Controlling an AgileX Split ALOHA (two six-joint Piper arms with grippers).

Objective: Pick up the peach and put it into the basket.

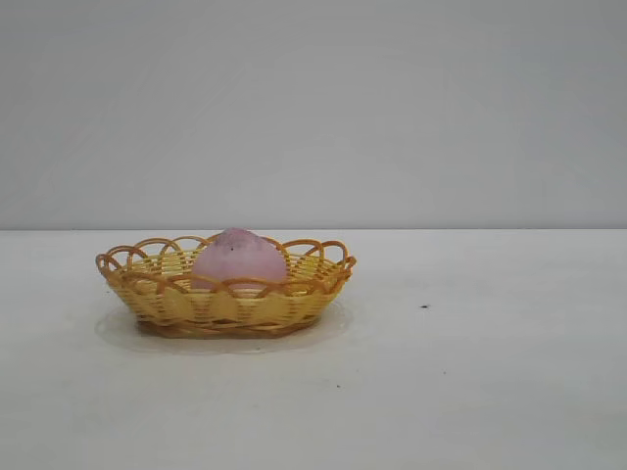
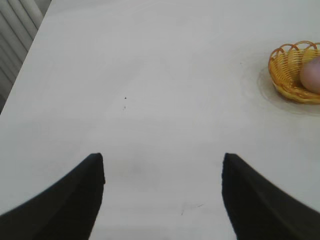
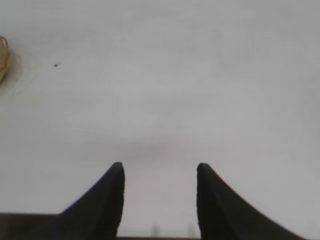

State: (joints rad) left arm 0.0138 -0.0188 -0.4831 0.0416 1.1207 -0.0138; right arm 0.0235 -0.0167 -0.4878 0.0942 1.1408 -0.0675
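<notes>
Right gripper (image 3: pixel 160 172): fingers parted, empty, above bare table (image 3: pixel 210 90) | left gripper (image 2: pixel 163 162): spread wider, empty, parked well apart from basket (image 2: pixel 287 75) | peach (image 1: pixel 239 257): dull pink, rounded, sitting inside yellow-tan wicker basket with orange looped rim

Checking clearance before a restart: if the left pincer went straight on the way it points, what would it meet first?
Probably only the bare table. The left pincer stands open over it; the basket with the peach sits well off to one side, outside that line.
</notes>
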